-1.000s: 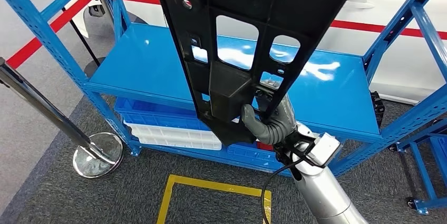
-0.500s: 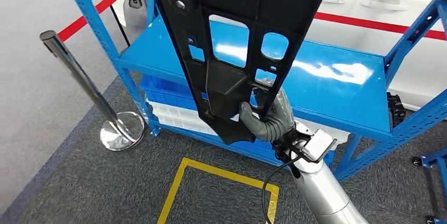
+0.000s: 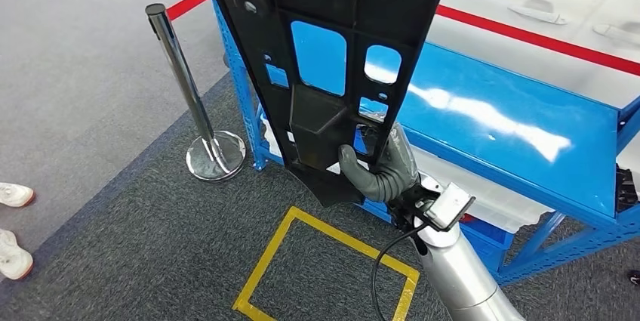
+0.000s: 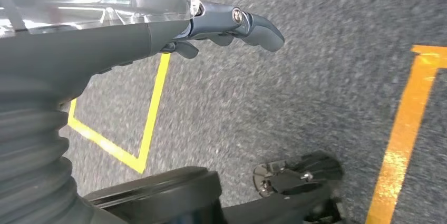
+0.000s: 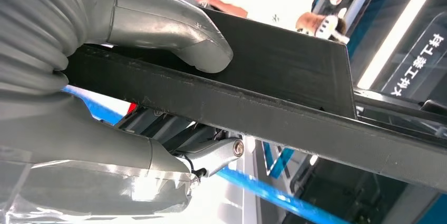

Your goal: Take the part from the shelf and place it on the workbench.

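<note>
The part (image 3: pixel 332 57), a long black plastic panel with cut-out windows, is off the shelf and carried upright in front of the robot, so you are in the carrying step, with the placing on the workbench yet to come. Working from the left of the head view: a person's white shoes (image 3: pixel 13 219) stand at the edge of the grey floor, then a chrome stanchion (image 3: pixel 189 102) stands on the carpet, and a yellow floor square (image 3: pixel 324 276) lies just ahead of the robot. The left hand (image 4: pixel 232 26) hangs over the carpet holding nothing, its fingers loosely bent rather than clenched. Next comes the part itself, and at its lower end the right hand (image 3: pixel 381 170) has it clamped, thumb on one face and fingers behind; the right wrist view shows the thumb (image 5: pixel 179 29) pressed flat on the panel. Behind and to the right runs the blue shelf (image 3: pixel 528 132), its top board bare where you can see it. No workbench is in sight, so your next move calls for finding it first, keeping the tall panel clear of the shelf posts, and trusting a one-handed grip low on a long piece only with slow motion
</note>
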Motion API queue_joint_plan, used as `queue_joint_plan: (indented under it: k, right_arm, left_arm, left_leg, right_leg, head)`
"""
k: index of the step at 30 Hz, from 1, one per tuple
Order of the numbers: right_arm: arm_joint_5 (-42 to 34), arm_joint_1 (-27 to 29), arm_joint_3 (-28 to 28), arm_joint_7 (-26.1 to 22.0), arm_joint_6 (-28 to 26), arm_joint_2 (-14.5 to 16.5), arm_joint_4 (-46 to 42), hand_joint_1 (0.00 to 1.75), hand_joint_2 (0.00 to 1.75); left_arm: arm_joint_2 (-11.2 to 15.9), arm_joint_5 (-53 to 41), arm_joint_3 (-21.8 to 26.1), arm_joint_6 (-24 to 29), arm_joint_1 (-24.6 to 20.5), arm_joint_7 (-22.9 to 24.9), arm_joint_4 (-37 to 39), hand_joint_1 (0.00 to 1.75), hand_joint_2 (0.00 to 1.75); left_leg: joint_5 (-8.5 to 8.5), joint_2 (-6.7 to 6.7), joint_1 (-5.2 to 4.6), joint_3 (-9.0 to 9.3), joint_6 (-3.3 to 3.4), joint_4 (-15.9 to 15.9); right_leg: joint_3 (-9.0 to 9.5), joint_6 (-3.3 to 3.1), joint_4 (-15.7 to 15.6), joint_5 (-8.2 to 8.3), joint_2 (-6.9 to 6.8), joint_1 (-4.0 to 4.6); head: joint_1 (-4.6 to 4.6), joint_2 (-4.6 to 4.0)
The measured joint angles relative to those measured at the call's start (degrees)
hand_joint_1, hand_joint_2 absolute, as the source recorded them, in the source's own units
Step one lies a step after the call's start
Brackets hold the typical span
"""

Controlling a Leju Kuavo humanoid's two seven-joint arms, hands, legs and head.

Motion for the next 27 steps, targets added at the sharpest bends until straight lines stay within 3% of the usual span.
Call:
queue_joint_plan:
  k: [1, 2, 4, 5, 7, 8, 10, 11, 13, 15, 16, 17, 18, 20, 22, 23, 25, 27]
  right_arm:
    - [0.1, 0.1, -0.1, 0.0, 0.0, 0.0, 0.0, 1.64, 1.75]
    - [0.1, 0.2, -0.1, 0.0, 0.0, 0.0, 0.1, 1.64, 1.75]
    - [0.2, 0.2, -0.2, 0.1, 0.1, 0.0, 0.0, 1.64, 1.75]
    - [0.3, 0.2, -0.3, 0.1, 0.1, 0.0, 0.0, 1.64, 1.75]
    - [0.4, 0.2, -0.4, 0.1, 0.1, 0.0, -0.1, 1.64, 1.75]
    - [0.5, 0.2, -0.4, 0.2, 0.1, 0.0, -0.1, 1.64, 1.75]
    - [0.6, 0.2, -0.5, 0.3, 0.1, 0.0, -0.2, 1.64, 1.75]
    - [0.6, 0.2, -0.5, 0.3, 0.1, 0.1, -0.3, 1.64, 1.75]
    - [0.7, 0.2, -0.5, 0.3, 0.1, 0.2, -0.6, 1.64, 1.75]
    - [0.7, 0.3, -0.5, 0.4, 0.1, 0.2, -0.7, 1.64, 1.75]
    - [0.8, 0.3, -0.5, 0.4, 0.1, 0.2, -0.7, 1.64, 1.75]
    - [0.8, 0.4, -0.5, 0.5, 0.1, 0.2, -0.7, 1.64, 1.75]
    - [0.8, 0.4, -0.5, 0.5, 0.1, 0.3, -0.7, 1.64, 1.75]
    - [0.8, 0.4, -0.5, 0.5, 0.1, 0.4, -0.8, 1.64, 1.75]
    - [0.8, 0.3, -0.6, 0.6, 0.2, 0.4, -1.0, 1.64, 1.75]
    - [0.9, 0.3, -0.6, 0.7, 0.2, 0.5, -1.0, 1.64, 1.75]
    - [1.0, 0.3, -0.7, 0.8, 0.3, 0.5, -1.0, 1.64, 1.75]
    - [1.1, 0.3, -0.7, 0.9, 0.3, 0.5, -1.2, 1.64, 1.75]
  left_arm:
    - [0.0, 0.0, 0.0, 0.0, 0.1, 0.0, 0.0, 0.0, 1.75]
    - [0.0, 0.0, 0.0, 0.1, 0.2, 0.0, 0.0, 0.0, 1.75]
    - [-0.1, -0.1, 0.0, 0.2, 0.3, 0.1, 0.0, 0.0, 1.75]
    - [-0.2, -0.1, 0.0, 0.2, 0.3, 0.1, 0.0, 0.0, 1.75]
    - [-0.3, -0.2, 0.0, 0.2, 0.2, 0.2, 0.0, 0.0, 1.75]
    - [-0.3, -0.2, 0.0, 0.3, 0.2, 0.2, 0.0, 0.0, 1.75]
    - [-0.3, -0.3, 0.0, 0.3, 0.3, 0.3, 0.0, 0.0, 1.75]
    - [-0.3, -0.4, 0.0, 0.3, 0.3, 0.3, 0.0, 0.0, 1.75]
    - [-0.3, -0.4, 0.0, 0.3, 0.3, 0.3, 0.0, 0.0, 1.75]
    - [-0.3, -0.4, 0.0, 0.3, 0.2, 0.3, 0.0, 0.0, 1.75]
    - [-0.3, -0.4, 0.0, 0.4, 0.2, 0.3, 0.0, 0.0, 1.75]
    - [-0.3, -0.4, 0.0, 0.4, 0.2, 0.3, 0.0, 0.0, 1.75]
    - [-0.3, -0.4, 0.0, 0.4, 0.2, 0.3, 0.0, 0.0, 1.75]
    - [-0.2, -0.4, 0.0, 0.4, 0.2, 0.4, 0.0, 0.0, 1.75]
    - [-0.3, -0.4, 0.0, 0.4, 0.1, 0.4, 0.0, 0.0, 1.75]
    - [-0.3, -0.4, 0.0, 0.4, 0.1, 0.3, 0.0, 0.0, 1.75]
    - [-0.3, -0.5, 0.0, 0.4, 0.1, 0.3, 0.0, 0.0, 1.75]
    - [-0.3, -0.6, 0.0, 0.4, 0.1, 0.4, 0.0, 0.0, 1.75]
  left_leg:
    - [0.15, -0.72, -0.04, -0.26, -0.02, 0.1]
    - [0.25, -1.51, -0.06, -0.43, -0.07, 0.2]
    - [0.27, -3.04, -0.03, -0.56, -0.19, 0.6]
    - [0.27, -3.76, -0.04, -0.77, -0.35, 0.8]
    - [0.4, -5.03, 0.18, -1.57, -0.92, 1.2]
    - [0.56, -5.66, 0.34, -2.03, -1.31, 1.3]
    - [0.61, -6.38, 0.47, -2.52, -2.03, 1.3]
    - [0.08, -5.64, 0.37, -2.91, -2.31, 2.0]
    - [-2.66, -2.76, 0.27, -5.28, -2.76, 6.9]
    - [-5.83, -0.93, 0.45, -9.19, -3.16, 14.7]
    - [-6.33, -0.63, 0.55, -10.47, -3.3, 17.1]
    - [-5.69, -0.45, 0.63, -10.63, -3.39, 17.3]
    - [-3.99, -0.1, 0.69, -9.54, -3.42, 15.1]
    - [-0.13, 1.96, 0.52, -5.49, -3.26, 7.0]
    - [1.35, 3.76, 0.11, -3.2, -2.58, 2.0]
    - [1.19, 3.85, -0.13, -3.14, -2.2, 1.5]
    - [1.47, 2.7, -0.11, -3.35, -1.36, 1.2]
    - [1.85, 1.52, 0.06, -3.28, -0.62, 0.8]
  right_leg:
    - [-0.66, 0.02, 1.9, -0.36, 0.21, -0.01]
    - [-0.17, -0.04, 1.4, 0.47, 0.33, -0.02]
    - [3.53, -0.38, -5.3, 4.22, 1.41, -0.05]
    - [5.5, -0.6, -9.1, 5.73, 2.91, -0.16]
    - [7.42, -0.89, -13.6, 6.73, 5.17, -0.23]
    - [7.47, -0.97, -14.0, 6.51, 5.42, -0.21]
    - [7.68, -1.3, -14.7, 6.61, 4.05, -0.29]
    - [7.95, -1.55, -15.2, 6.71, 3.3, -0.39]
    - [8.45, -2.04, -15.8, 6.77, 1.59, -0.41]
    - [8.58, -2.31, -15.8, 6.59, -0.12, -0.16]
    - [8.61, -2.36, -15.8, 6.49, -0.97, -0.07]
    - [8.66, -2.34, -15.7, 6.38, -1.72, -0.03]
    - [8.77, -2.26, -15.6, 6.24, -2.41, -0.01]
    - [9.06, -1.96, -15.5, 5.89, -3.54, 0.1]
    - [9.1, -1.53, -15.2, 5.64, -4.49, 0.43]
    - [9.07, -1.32, -15.2, 5.59, -5.01, 0.6]
    - [9.07, -0.8, -15.0, 5.33, -5.79, 0.53]
    - [8.23, -0.3, -12.7, 3.55, -3.9, 0.17]
  head:
    - [0.0, 0.0]
    - [0.0, 0.0]
    - [0.01, 0.0]
    - [0.01, 0.0]
    - [0.01, 0.0]
    - [0.01, 0.0]
    - [0.0, 0.0]
    - [-0.01, 0.0]
    - [-0.01, 0.0]
    - [-0.01, 0.0]
    - [-0.01, 0.0]
    - [-0.01, 0.0]
    - [-0.01, 0.0]
    - [-0.01, 0.0]
    - [0.0, 0.0]
    - [0.0, 0.0]
    - [0.0, 0.0]
    - [0.01, 0.0]
